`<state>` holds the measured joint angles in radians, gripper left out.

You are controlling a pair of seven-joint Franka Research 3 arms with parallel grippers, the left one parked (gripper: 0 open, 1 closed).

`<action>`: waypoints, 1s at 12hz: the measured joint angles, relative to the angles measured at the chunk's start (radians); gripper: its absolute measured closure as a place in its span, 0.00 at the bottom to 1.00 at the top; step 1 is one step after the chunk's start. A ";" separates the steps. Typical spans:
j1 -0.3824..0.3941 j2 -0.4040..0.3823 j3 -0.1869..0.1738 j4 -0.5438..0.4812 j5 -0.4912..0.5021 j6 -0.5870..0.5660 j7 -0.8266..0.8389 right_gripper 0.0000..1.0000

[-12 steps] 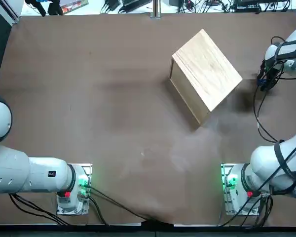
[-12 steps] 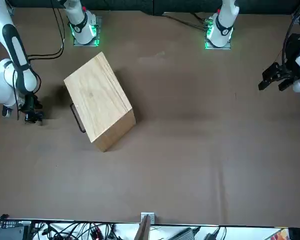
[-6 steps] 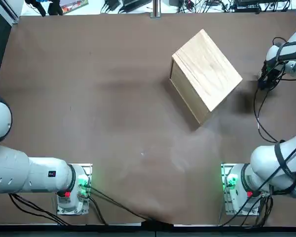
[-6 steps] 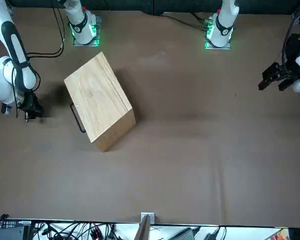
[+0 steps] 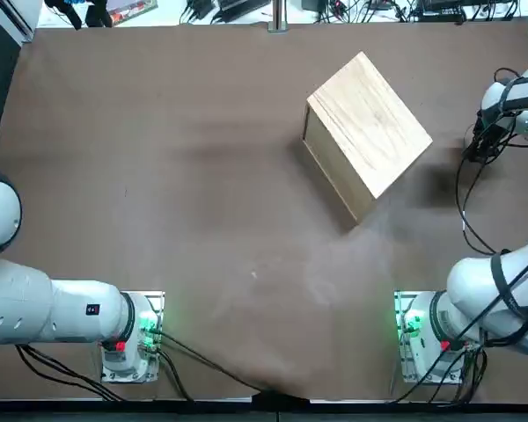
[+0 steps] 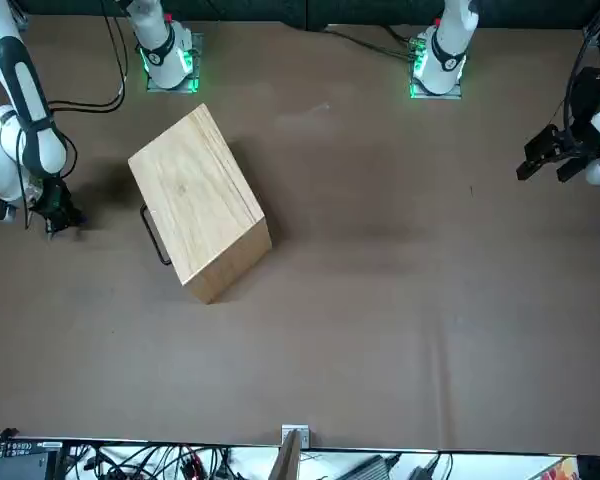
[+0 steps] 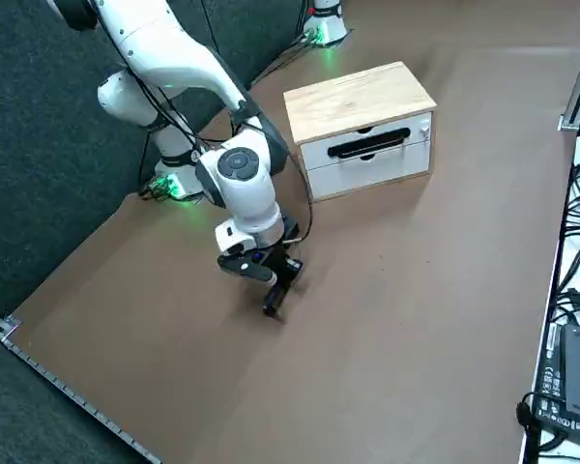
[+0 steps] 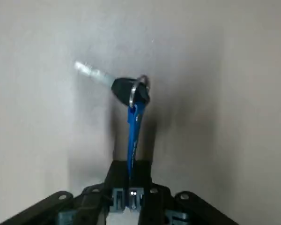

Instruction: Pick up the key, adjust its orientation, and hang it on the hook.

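"Top view?"

"The right gripper is beyond the wooden box (image 5: 366, 136)'s right side. It could clip the box if swung straight across."

"Front view?"

"A handle (image 6: 155, 236) juts from the box; cables might snag it."

"Right side view?"

"The gripper (image 7: 276, 298) hangs low; dipping further could knock the key on the bench (image 7: 387, 319)."

"Wrist view?"

"It pinches the key (image 8: 134, 136) by its blue part. The ring (image 8: 137, 89) is loose, so the dark head may swivel and miss the hook."
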<state>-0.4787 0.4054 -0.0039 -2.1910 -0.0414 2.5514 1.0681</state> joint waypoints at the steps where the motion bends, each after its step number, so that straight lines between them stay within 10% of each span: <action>1: -0.001 0.000 0.010 -0.002 0.000 0.000 0.000 0.95; 12: -0.001 -0.022 0.048 -0.007 0.000 0.000 -0.004 0.96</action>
<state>-0.4798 0.3831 0.0440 -2.1976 -0.0413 2.5511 1.0646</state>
